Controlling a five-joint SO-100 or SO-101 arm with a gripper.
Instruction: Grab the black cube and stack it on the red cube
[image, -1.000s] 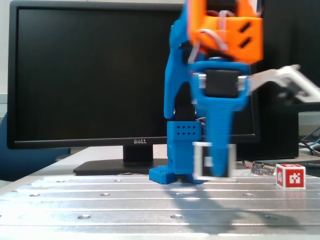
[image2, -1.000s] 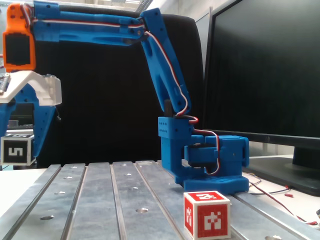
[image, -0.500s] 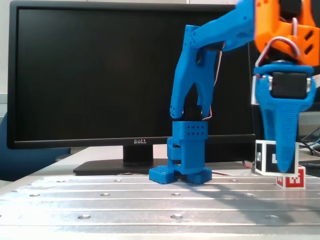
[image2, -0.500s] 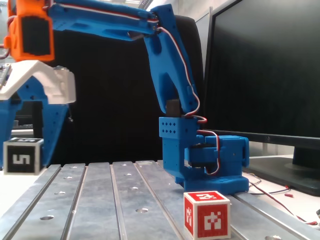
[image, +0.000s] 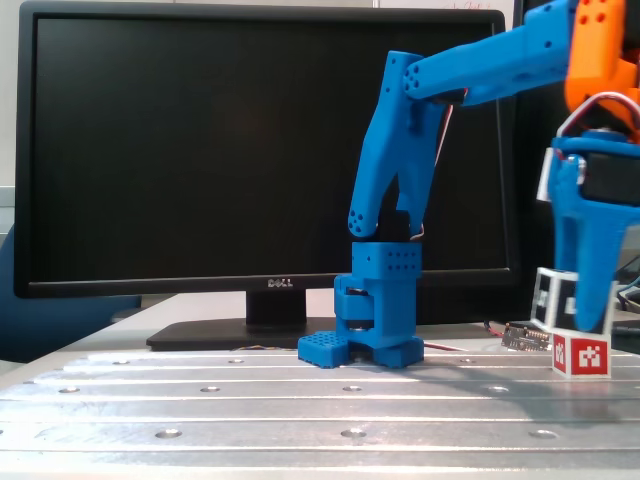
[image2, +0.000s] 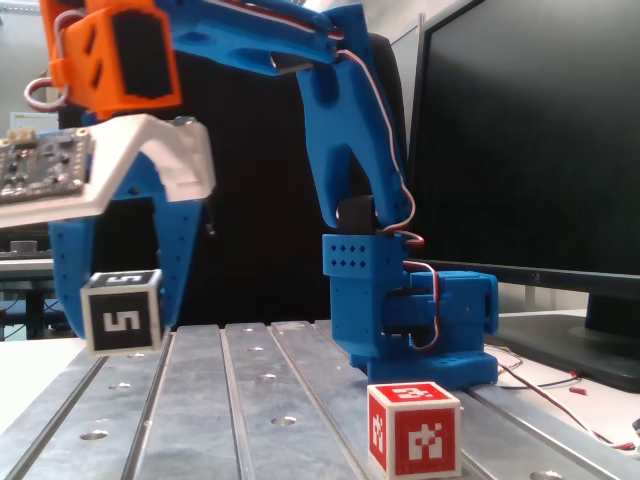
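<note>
The black cube (image2: 122, 311), white-edged with a white "5", hangs above the table with my gripper (image2: 122, 322) shut on it, blue fingers (image2: 178, 270) on either side. In a fixed view facing the monitor, the black cube (image: 555, 299) shows partly behind a blue finger (image: 590, 270) of the gripper (image: 588, 318), just above and slightly left of the red cube (image: 581, 354). The red cube (image2: 414, 428) rests on the metal table, well to the right of the held cube in a fixed view from the side.
The arm's blue base (image: 375, 320) stands mid-table in front of a dark Dell monitor (image: 200, 150). The table (image: 250, 405) is slotted metal with small holes. A small circuit board with wires (image: 525, 338) lies behind the red cube.
The gripper carried the black cube rightward in the monitor-facing view, from mid-table to just above the red cube. In the side view it moved right and looks larger.
</note>
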